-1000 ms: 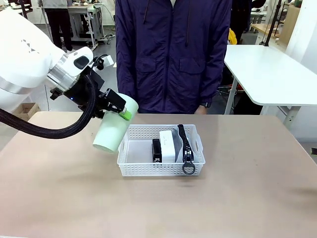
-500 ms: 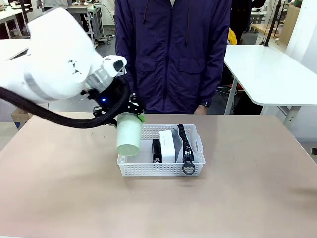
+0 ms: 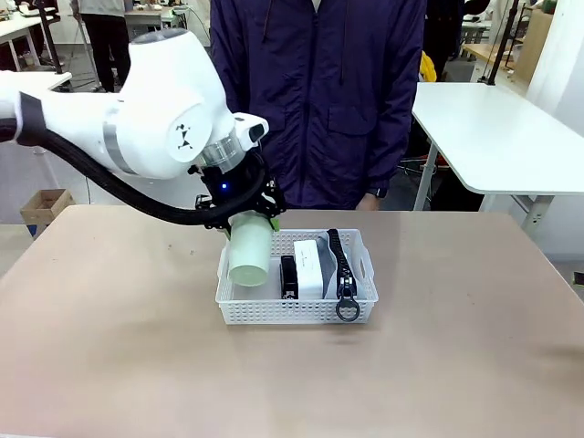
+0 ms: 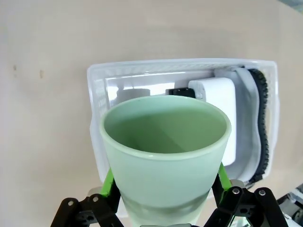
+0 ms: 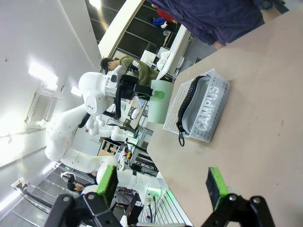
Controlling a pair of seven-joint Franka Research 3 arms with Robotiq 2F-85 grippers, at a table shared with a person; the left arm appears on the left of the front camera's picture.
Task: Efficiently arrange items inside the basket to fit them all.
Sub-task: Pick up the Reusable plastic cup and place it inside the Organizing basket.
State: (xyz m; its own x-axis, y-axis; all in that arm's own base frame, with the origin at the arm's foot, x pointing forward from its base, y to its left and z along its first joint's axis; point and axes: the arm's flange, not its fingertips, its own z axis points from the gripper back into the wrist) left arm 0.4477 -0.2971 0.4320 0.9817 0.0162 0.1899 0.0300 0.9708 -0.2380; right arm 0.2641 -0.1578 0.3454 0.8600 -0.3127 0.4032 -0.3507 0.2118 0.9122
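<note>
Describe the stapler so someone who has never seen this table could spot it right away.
Look in the white basket in the middle of the table. The stapler is the small black piece standing near its middle, pressed against the left side of the white box. The other black thing there, the pouch's zipper, is long, toothed and ends in a ring.

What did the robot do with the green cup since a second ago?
The left gripper kept its hold on the pale green cup and swung it from beside the basket to above the basket's empty left end, turning it on the way. The stapler, white box and grey pouch stayed put inside. The right gripper stayed open.
</note>
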